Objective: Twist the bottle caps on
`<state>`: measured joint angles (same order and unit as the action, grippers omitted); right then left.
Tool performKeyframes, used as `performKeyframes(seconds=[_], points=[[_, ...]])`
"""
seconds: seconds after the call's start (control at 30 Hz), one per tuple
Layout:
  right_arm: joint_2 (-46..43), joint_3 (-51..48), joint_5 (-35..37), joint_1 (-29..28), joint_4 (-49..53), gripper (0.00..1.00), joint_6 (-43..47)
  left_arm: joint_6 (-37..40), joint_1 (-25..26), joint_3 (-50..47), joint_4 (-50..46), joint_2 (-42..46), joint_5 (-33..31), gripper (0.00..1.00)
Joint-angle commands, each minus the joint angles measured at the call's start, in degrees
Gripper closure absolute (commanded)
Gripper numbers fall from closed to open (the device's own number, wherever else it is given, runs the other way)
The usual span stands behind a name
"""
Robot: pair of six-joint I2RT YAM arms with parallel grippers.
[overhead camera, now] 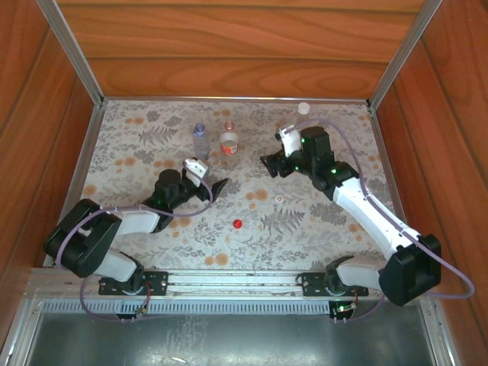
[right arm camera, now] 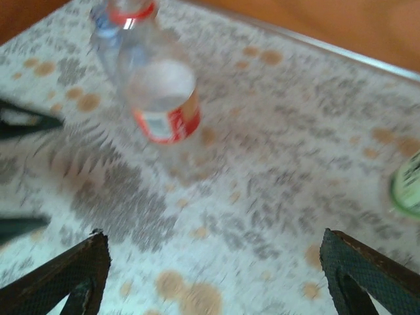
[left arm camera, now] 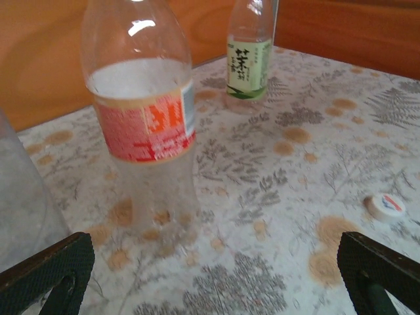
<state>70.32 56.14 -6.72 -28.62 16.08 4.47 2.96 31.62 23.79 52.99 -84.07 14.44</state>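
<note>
— Three bottles; where do they stand around the red-labelled bottle [overhead camera: 229, 142]?
— From above, the bluish bottle [overhead camera: 200, 137] is just left of it. The left wrist view adds the green-labelled bottle [left arm camera: 249, 62], behind it to the right.
— Caps?
— The red cap [overhead camera: 237, 223] and white cap [overhead camera: 278, 199] lie loose on the worktop [overhead camera: 305, 229], nearer the arms than it; the left wrist view gives the white one's blue-and-red mark.
— Fingers?
— The left gripper [overhead camera: 216, 187] and right gripper [overhead camera: 269, 164] flank it, fingers spread wide and holding nothing.
</note>
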Motion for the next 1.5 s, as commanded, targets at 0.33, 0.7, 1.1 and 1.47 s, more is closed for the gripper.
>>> performKeyframes(seconds=[0.33, 0.7, 1.1, 1.47], points=[[-6.4, -5.1, -0.6, -1.1, 6.1, 0.11, -2.9, -1.6, -3.1, 13.8, 1.1, -14.7, 2.8, 0.02], [-7.6, -5.2, -2.2, -1.1, 10.4, 0.11, -1.4, -1.6, -3.3, 19.9, 1.2, -20.4, 1.3, 0.05], [-7.2, -6.2, -3.0, -1.1, 9.6, 0.11, -1.7, -2.3, -3.4, 24.8, 2.2, -25.2, 2.0, 0.11], [-6.3, -6.7, -3.0, -1.1, 9.1, 0.11, -1.7, -2.6, -3.4, 25.7, 3.2, -26.1, 3.5, 0.21]])
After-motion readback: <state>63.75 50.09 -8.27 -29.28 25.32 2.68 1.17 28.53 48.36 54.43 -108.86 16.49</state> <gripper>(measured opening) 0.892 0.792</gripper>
